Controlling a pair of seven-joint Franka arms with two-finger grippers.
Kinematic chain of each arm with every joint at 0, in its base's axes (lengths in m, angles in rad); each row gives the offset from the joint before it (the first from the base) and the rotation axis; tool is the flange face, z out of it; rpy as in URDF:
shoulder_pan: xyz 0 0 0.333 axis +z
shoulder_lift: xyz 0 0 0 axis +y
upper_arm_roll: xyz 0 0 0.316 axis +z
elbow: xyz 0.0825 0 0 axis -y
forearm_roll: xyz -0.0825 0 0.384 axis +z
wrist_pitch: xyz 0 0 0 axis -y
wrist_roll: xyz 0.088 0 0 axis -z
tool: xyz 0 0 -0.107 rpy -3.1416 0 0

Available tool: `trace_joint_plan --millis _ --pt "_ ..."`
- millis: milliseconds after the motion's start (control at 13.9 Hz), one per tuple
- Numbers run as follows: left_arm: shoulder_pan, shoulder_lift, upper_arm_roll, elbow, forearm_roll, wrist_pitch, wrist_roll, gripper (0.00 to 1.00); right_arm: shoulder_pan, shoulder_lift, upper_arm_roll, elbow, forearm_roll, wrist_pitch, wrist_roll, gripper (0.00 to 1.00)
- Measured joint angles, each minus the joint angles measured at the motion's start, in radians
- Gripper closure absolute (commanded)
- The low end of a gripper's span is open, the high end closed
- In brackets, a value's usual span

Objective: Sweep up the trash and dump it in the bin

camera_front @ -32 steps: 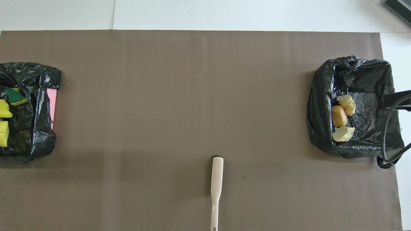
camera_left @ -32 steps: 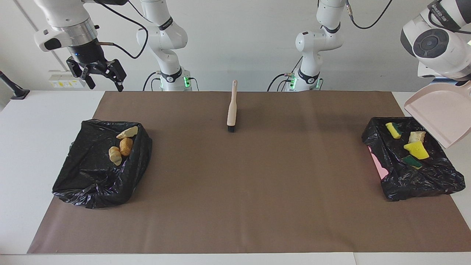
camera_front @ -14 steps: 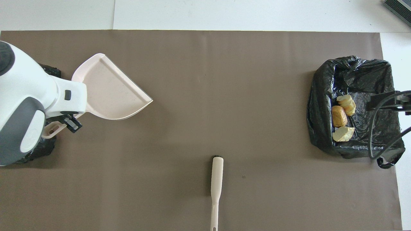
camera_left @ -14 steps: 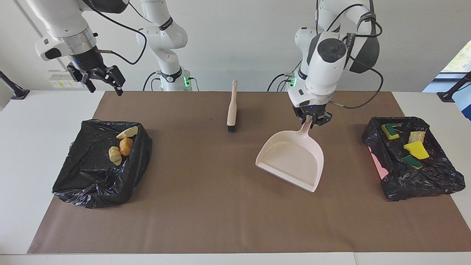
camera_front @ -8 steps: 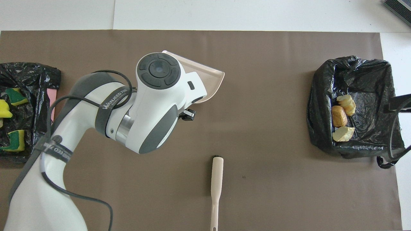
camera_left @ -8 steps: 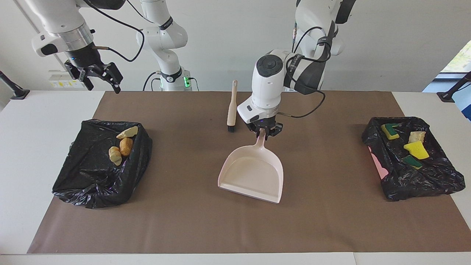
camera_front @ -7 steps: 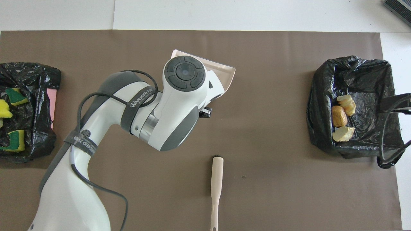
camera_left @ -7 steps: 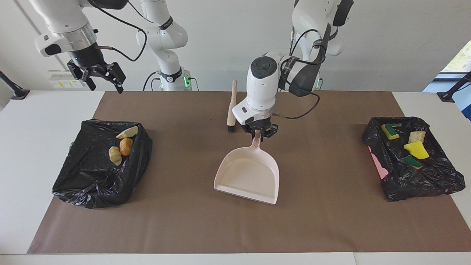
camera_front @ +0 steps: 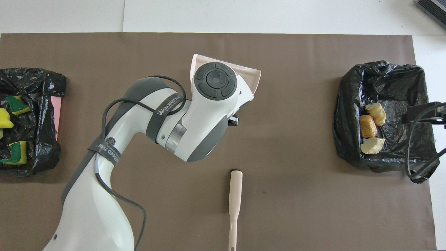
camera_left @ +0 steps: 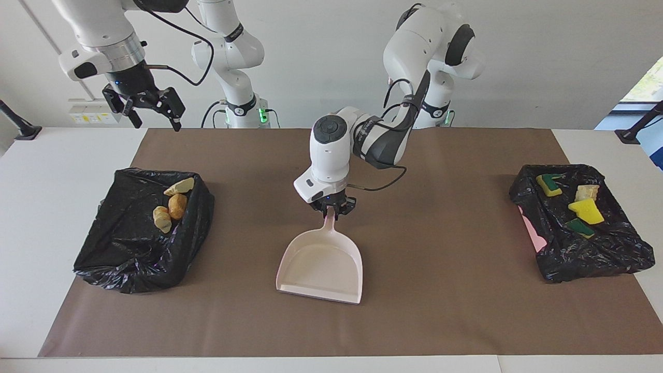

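left gripper point(camera_left: 331, 211) pinches the handle of the pink dustpan point(camera_left: 321, 267), over the middle of the brown mat point(camera_left: 440, 311), maybe to put it down | right gripper point(camera_left: 150, 106) waits wide open, up by its bin bag point(camera_left: 140, 243) | bread chunks point(camera_left: 171, 207) in that bag, sponge scraps point(camera_left: 582, 204) in the other bag point(camera_left: 585, 248) | brush point(camera_front: 235, 202) lies near the robots | white table point(camera_left: 31, 207), pale wall

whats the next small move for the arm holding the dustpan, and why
Probably lower and release: the left gripper is shut on the handle of the pink dustpan, which is empty, over mid-mat. The bread chunks and sponge scraps already lie in the black-lined bins, so nothing seems left to sweep.
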Motion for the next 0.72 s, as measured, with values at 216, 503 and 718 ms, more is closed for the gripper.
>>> trace_joint_plan --millis 216,503,718 --pt "0.0 0.009 0.003 0.001 -0.004 0.01 -0.003 1.0 0.0 0.0 0.0 0.0 0.0 0.0 0.0 0.0" --pt "0.0 0.01 0.01 -0.003 -0.017 0.01 -0.003 0.23 0.0 0.0 0.0 0.0 0.0 0.0 0.0 0.0" --pt "0.004 0.012 0.021 -0.008 -0.017 0.009 -0.003 0.0 0.0 0.0 0.0 0.0 0.0 0.0 0.0 0.0"
